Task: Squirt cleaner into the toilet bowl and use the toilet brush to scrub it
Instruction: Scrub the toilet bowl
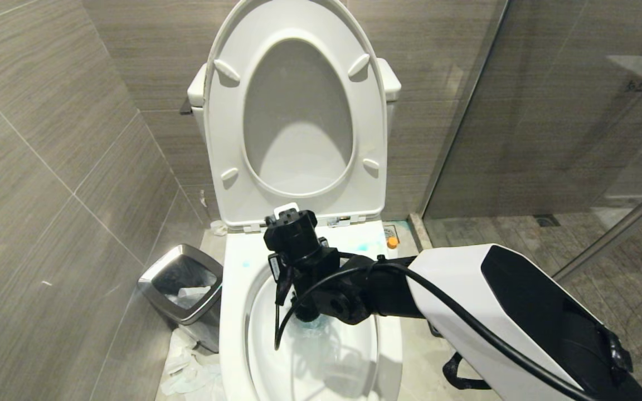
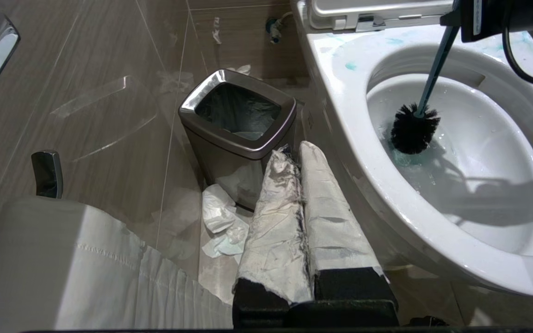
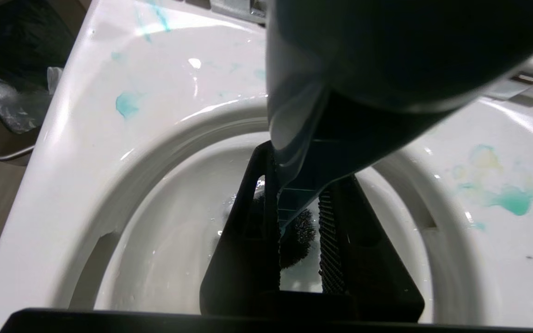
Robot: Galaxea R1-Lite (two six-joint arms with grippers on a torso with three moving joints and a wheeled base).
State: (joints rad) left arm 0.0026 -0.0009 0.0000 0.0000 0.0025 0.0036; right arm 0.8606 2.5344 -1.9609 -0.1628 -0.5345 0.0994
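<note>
The white toilet bowl stands before me with its seat and lid raised. My right gripper hangs over the bowl, pointing down, shut on the slate-blue handle of the toilet brush. The brush's dark head sits low inside the bowl, at the bluish water. Turquoise blots of cleaner mark the rim on both sides. My left gripper, fingers wrapped in white cloth, is parked shut beside the bowl, holding nothing.
A steel-rimmed black bin stands on the floor left of the toilet, with crumpled paper in front of it. A glass shower partition closes the right side and a tiled wall the left. A small orange object lies right of the toilet.
</note>
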